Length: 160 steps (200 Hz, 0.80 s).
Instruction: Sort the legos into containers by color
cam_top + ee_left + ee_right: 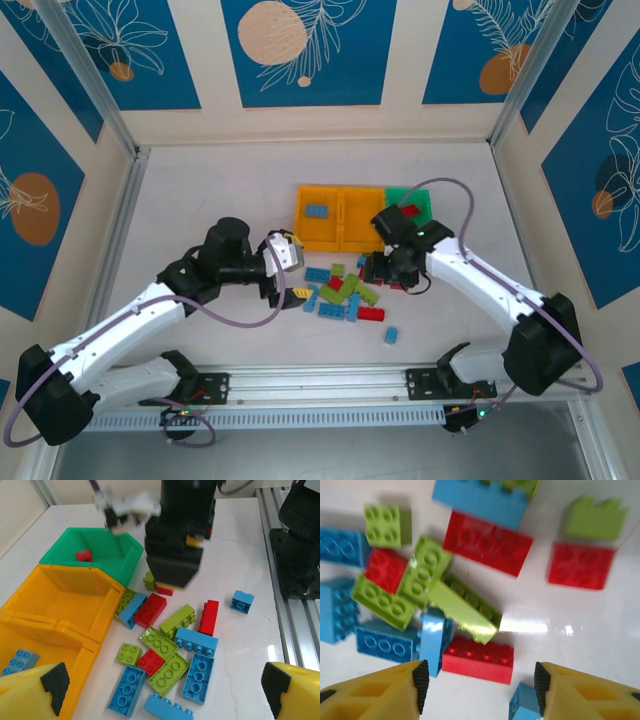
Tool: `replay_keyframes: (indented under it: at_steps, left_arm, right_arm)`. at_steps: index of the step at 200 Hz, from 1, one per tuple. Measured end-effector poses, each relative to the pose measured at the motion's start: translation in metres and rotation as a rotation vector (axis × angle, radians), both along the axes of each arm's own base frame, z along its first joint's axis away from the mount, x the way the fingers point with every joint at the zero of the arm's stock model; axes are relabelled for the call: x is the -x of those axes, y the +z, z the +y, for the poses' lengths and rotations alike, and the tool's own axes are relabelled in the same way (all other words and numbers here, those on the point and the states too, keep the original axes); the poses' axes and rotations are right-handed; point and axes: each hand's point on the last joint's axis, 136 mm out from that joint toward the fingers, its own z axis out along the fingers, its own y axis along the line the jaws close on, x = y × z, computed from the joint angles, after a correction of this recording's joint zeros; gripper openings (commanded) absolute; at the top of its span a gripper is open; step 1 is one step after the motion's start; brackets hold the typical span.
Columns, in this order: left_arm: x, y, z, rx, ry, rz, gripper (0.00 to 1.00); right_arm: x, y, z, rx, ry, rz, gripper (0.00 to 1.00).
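Sorting barely begun.
One blue brick and one red brick are binned; the lego pile is left, and the left gripper and right gripper are held spread.

Mixed legos lie beside the bins; one red brick sits in the green one.

You have three bins in a row: two orange-yellow bins and one green bin. From the left wrist you can count seven blue bricks, about six lime green bricks and about five red bricks.
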Motion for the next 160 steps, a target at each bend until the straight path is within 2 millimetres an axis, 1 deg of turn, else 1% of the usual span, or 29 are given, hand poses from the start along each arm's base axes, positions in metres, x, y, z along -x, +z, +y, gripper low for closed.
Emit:
replay_keyframes:
  at_steps: [13, 31, 44, 61, 96, 115, 142, 160]
  left_arm:
    - [-0.001, 0.001, -0.002, -0.004, -0.005, 0.003, 1.0]
    - [-0.002, 0.001, -0.003, -0.006, -0.005, 0.007, 1.0]
    - [-0.002, 0.001, -0.003, -0.007, -0.006, 0.009, 1.0]
    - [-0.001, 0.0, -0.004, -0.008, -0.007, 0.01, 1.0]
    - [0.0, 0.0, -0.004, -0.009, -0.009, 0.015, 1.0]
    - [0.001, -0.002, -0.003, -0.015, -0.008, 0.024, 1.0]
    - [0.001, -0.003, -0.003, -0.018, -0.008, 0.027, 1.0]
    - [0.001, -0.003, -0.003, -0.019, -0.008, 0.029, 1.0]
  right_arm:
    - [0.005, -0.015, 0.009, 0.026, 0.038, 0.06, 0.64]
    - [0.008, -0.034, 0.016, 0.08, 0.082, 0.127, 0.64]
    - [0.008, -0.046, 0.017, 0.115, 0.096, 0.16, 0.64]
    - [0.007, -0.056, 0.016, 0.142, 0.103, 0.183, 0.63]
    - [0.003, -0.06, 0.018, 0.145, 0.107, 0.179, 0.58]
    - [0.001, -0.06, 0.019, 0.149, 0.105, 0.18, 0.53]
    - [0.0, -0.061, 0.018, 0.153, 0.092, 0.18, 0.44]
    - [-0.003, -0.063, 0.015, 0.159, 0.069, 0.178, 0.41]
